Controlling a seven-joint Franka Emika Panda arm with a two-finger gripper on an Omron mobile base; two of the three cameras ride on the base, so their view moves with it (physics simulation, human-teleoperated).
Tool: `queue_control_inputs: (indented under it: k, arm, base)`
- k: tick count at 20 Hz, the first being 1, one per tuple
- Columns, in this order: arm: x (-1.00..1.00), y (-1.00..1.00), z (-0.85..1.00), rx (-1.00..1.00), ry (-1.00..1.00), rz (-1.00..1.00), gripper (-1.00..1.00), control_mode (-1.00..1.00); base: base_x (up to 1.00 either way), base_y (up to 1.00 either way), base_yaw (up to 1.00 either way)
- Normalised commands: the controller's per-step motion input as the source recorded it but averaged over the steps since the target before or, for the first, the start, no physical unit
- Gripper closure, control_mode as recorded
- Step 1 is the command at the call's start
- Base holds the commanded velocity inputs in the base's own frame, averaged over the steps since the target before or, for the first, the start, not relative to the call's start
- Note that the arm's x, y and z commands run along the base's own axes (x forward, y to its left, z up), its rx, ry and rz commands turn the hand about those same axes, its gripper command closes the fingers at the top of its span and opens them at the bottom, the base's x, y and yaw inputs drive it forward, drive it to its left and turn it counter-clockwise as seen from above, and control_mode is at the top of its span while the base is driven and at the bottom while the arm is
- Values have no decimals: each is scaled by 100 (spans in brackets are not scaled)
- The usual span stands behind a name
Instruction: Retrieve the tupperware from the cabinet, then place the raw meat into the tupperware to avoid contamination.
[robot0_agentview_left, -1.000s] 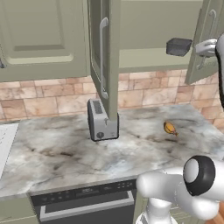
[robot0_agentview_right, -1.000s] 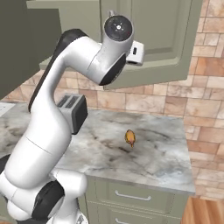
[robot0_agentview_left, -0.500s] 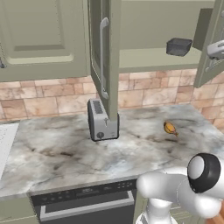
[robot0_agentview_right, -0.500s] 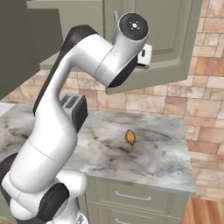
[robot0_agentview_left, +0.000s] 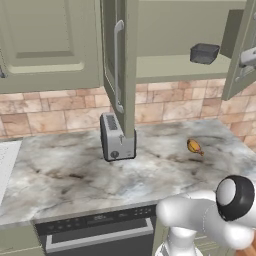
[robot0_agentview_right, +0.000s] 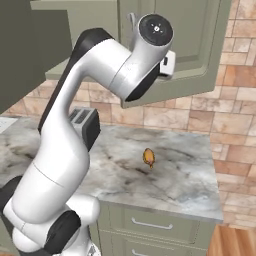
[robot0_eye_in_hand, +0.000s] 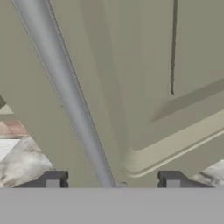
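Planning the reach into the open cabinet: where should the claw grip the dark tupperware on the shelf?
Probably across two opposite side walls of the tupperware, coming in level from the cabinet's open front. It is a shallow square box sitting upright, set back from the shelf's front edge.

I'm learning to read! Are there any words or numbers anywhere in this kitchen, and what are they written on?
No words or numbers can be read.
The dark control strip below the counter has tiny pale marks, too small and blurred to read.
The toaster, cabinet, tupperware and raw meat carry no writing.
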Motion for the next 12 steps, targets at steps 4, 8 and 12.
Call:
queue_control_inputs:
  k: [4,8,12]
  arm:
    - [-57,9,13,-5,-15,-1,-100,-100]
    - [-74,28,10,-9,-19,-3,-100,-100]
    - [-43,68,0,-12,-13,-10,-100,-100]
  base:
    - [0,0,0]
    - [0,0,0]
    - [0,0,0]
